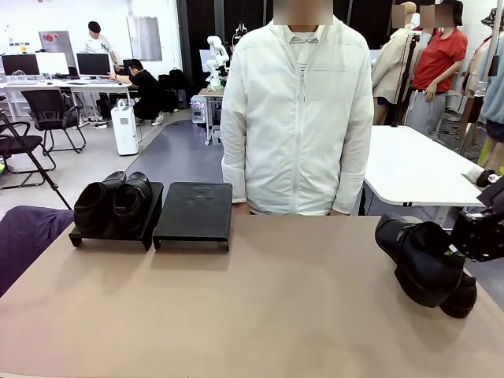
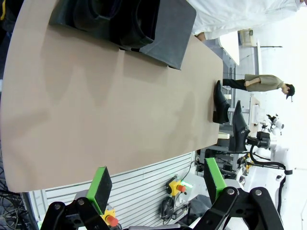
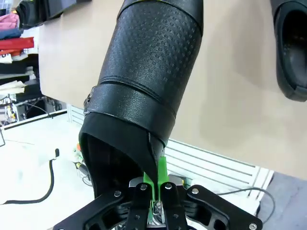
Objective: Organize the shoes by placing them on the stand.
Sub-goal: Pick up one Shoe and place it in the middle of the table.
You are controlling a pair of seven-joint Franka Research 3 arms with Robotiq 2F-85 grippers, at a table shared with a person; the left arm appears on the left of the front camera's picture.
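In the front view, the stand (image 1: pixel 110 235) is seen at the tabletop's (image 1: pixel 276 315) far-left corner. Its left tray (image 1: pixel 155 205) is filled by a pair of shoes (image 1: pixel 114 203), and its right tray (image 1: pixel 194 209) is bare. At the right edge, a held shoe (image 1: pixel 417 256) is carried tilted above the tabletop by the right gripper (image 1: pixel 457 250).

In the left wrist view, the left gripper (image 2: pixel 158 182) is seen off the near edge with its jaws spread wide and nothing between them.

In the right wrist view, the right gripper (image 3: pixel 156 194) is clamped on the heel collar of the held shoe (image 3: pixel 144 81). A loose shoe (image 3: pixel 290 48) lies on the tabletop beside it.

The held shoe is probably best carried slowly towards the far-left corner (a thin collar pinch may let it swing). It should be kept high enough to clear the tray lip and set to one side of the right tray, so room is left for its mate. Release is best delayed until the sole rests.
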